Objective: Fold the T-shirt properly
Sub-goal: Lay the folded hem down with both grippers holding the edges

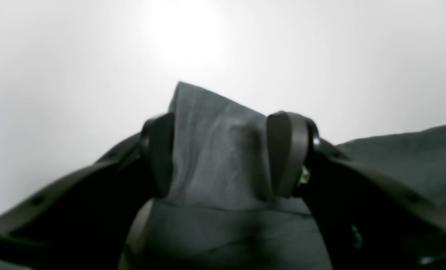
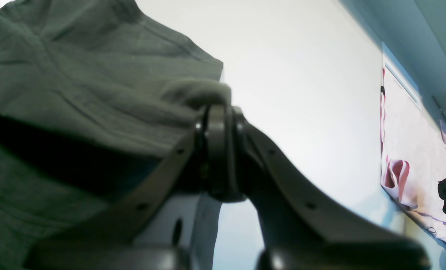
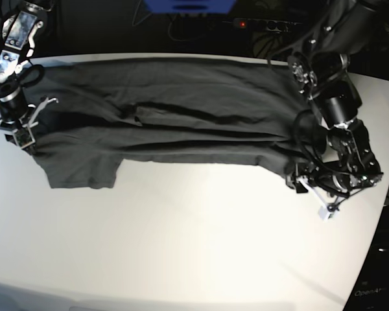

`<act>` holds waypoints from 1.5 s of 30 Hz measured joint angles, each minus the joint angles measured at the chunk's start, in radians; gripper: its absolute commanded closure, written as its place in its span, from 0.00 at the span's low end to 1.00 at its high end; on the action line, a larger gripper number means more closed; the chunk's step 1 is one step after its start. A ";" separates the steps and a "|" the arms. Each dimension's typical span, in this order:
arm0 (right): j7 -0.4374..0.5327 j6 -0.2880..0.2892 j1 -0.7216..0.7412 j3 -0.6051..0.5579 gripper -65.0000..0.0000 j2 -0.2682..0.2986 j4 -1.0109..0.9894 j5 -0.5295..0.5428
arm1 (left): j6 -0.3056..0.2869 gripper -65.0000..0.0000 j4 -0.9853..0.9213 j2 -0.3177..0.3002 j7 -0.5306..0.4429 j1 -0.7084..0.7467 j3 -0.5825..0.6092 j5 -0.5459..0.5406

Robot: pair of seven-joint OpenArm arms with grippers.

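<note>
The dark grey T-shirt (image 3: 181, 110) lies spread lengthwise across the far half of the white table (image 3: 181, 246), wrinkled, with one sleeve hanging toward the front left. My right gripper (image 3: 24, 133) is at the shirt's left end. In the right wrist view it (image 2: 217, 112) is shut, with a bunch of T-shirt (image 2: 76, 75) pinched at its tips. My left gripper (image 3: 306, 180) sits low at the shirt's right end. Its jaws (image 1: 223, 120) stand apart, and a raised flap of the T-shirt (image 1: 215, 157) sits between the two fingers (image 1: 286, 150).
The table's curved right edge (image 3: 382, 194) runs close behind my left arm. A black power strip (image 3: 259, 24) with a red light and a blue object (image 3: 191, 5) sit beyond the far edge. A pink-and-white sheet (image 2: 414, 157) shows at the right of the right wrist view.
</note>
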 measured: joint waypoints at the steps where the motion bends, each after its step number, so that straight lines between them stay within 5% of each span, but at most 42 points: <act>1: 0.000 0.000 0.000 0.000 1.00 0.000 0.000 0.000 | 0.000 0.42 -0.013 -0.001 -0.018 0.000 0.000 0.003; 9: 0.000 0.000 0.000 0.000 1.00 0.000 0.000 0.000 | 0.000 0.45 -0.072 -0.003 -0.080 -0.009 0.003 -0.009; 12: 0.000 0.000 0.000 0.000 1.00 0.000 0.000 0.000 | 0.000 0.62 -0.074 -0.003 -0.082 -0.009 0.003 -0.008; 16: 0.000 0.000 0.000 0.000 1.00 0.000 0.000 0.000 | 0.000 0.98 -0.076 -0.003 -0.067 -0.005 0.003 -0.001; 26: 0.000 0.000 0.000 0.000 1.00 0.000 0.000 0.000 | 0.000 0.94 -0.074 -0.008 -0.036 -0.004 -0.002 -0.010; 34: -0.001 0.000 0.000 0.000 1.00 0.000 0.000 0.000 | 0.001 0.94 0.086 -0.070 0.109 0.012 -0.004 -0.227; 45: 0.000 0.000 -0.003 0.000 1.00 0.000 0.005 0.000 | 0.000 0.94 0.233 -0.064 0.188 0.079 -0.003 -0.255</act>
